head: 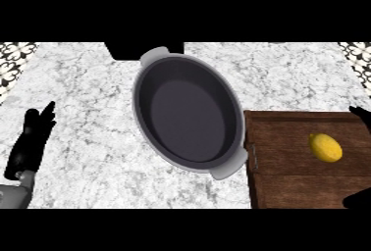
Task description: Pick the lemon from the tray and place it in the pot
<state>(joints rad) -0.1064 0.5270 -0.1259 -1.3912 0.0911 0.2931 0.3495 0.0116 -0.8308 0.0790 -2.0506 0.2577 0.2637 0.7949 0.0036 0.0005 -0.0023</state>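
A white and grey marbled counter (pixel 87 147) fills most of the view from above, with a patch of black-and-white patterned tile (pixel 13 61) showing at its far left corner and another at the far right. At the left edge, the left hand (pixel 29 142) rests open over the counter, its black fingers straight, close together and pointing away from the robot, its grey forearm entering from the lower left corner. In the middle sits the pot (pixel 187 112), a dark oval vessel with a pale grey rim and a small handle at each end; its long axis runs from the far side toward the near side, leaning slightly to the right as it comes nearer. Just beside the pot's right flank lies the tray (pixel 290 181), dark brown wood, reaching the right edge of the view. The lemon (pixel 325 147) lies on the tray's right half, well apart from the pot, its long axis running near to far with a slight tilt. At the far right edge, small black shapes of the right hand (pixel 360 113) show, but its finger state cannot be told.
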